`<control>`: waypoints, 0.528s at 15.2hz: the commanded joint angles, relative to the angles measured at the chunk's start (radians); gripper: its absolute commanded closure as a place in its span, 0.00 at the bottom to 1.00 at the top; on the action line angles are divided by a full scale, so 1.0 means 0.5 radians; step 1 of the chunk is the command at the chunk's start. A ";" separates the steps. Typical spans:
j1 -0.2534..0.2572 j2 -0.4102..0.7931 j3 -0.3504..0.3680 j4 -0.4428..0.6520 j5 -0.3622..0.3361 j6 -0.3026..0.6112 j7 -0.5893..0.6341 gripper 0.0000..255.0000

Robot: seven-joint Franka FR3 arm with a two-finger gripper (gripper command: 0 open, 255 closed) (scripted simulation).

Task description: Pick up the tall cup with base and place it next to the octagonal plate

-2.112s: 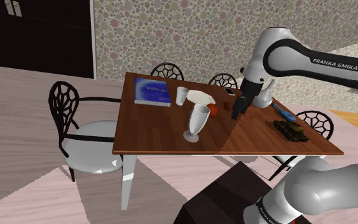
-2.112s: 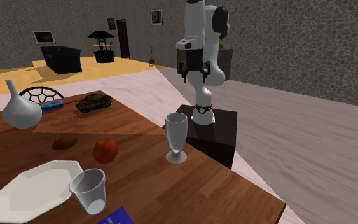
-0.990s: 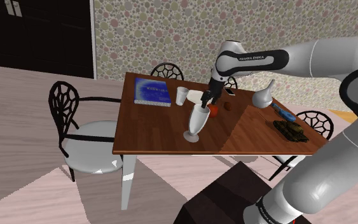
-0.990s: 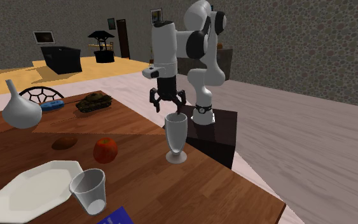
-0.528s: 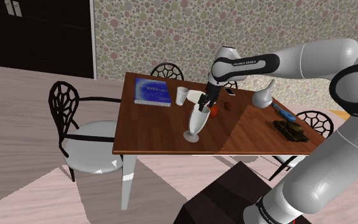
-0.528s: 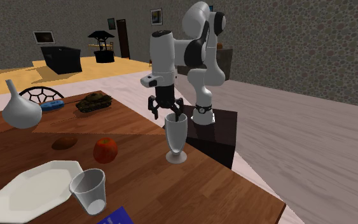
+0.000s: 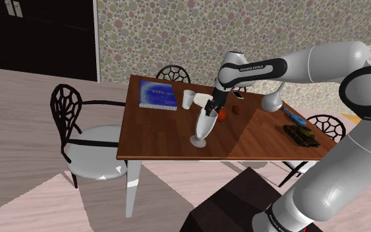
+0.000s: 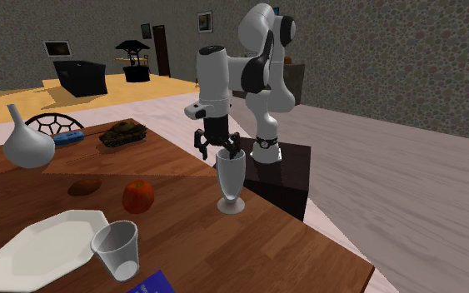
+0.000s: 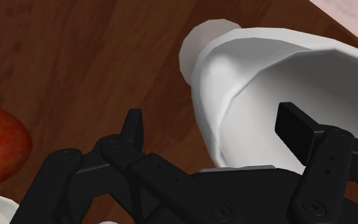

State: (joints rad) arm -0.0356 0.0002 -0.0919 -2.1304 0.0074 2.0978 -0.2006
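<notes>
White cup (image 8: pixel 230 176), red fruit (image 8: pixel 138 196), dark brown table (image 8: pixel 249 243)

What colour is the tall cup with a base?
The tall cup is plain white, clearest in the second exterior view.

The table (image 8: pixel 192 240) is brown wood with visible grain; the cup (image 8: pixel 230 171) is smooth, matt white (plain, like the plate (image 8: pixel 41 245)).

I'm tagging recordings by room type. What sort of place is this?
Most likely a dining area in a house: a wooden table ringed by chairs with black lattice backs, laid with a white octagonal plate and a tall cup, with patterned wallpaper behind.
</notes>
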 commanded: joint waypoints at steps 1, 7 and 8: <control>0.000 0.000 0.000 0.000 0.000 0.000 0.000 0.00; 0.000 0.000 0.000 0.000 0.000 0.000 0.000 1.00; 0.000 0.000 0.000 0.000 0.000 0.000 0.000 1.00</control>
State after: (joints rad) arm -0.0356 0.0000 -0.0920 -2.1303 0.0074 2.0978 -0.2005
